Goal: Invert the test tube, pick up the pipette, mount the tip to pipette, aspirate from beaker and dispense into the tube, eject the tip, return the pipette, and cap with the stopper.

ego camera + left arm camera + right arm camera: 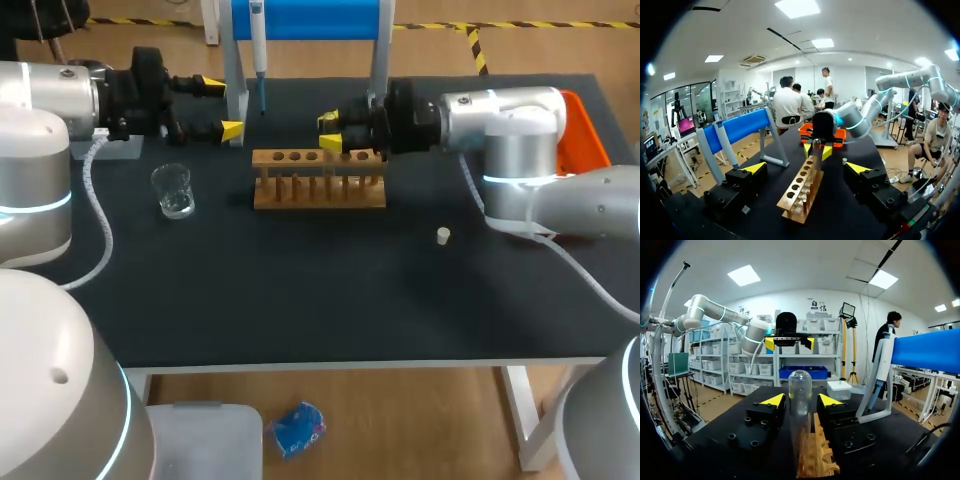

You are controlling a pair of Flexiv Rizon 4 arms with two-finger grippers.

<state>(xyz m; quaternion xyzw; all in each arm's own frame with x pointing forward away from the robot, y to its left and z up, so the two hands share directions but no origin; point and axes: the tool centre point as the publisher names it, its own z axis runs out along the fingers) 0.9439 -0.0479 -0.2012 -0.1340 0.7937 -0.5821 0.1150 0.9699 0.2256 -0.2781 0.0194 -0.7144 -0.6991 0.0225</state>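
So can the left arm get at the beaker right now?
Probably yes: the beaker stands alone on bare table near the open left claw, nothing between them; the rack stands apart.

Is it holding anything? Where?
Nothing yet. The right gripper is open, fingers beside the test tube near its top, not touching; the left gripper is empty.

- I can read no text, number or label on anything on my table.
- The pipette (258,45), the beaker (174,190) and the wooden rack (318,192) show me no legible print.
- The test tube (800,405), seen close from my right wrist, carries no marking I can make out.
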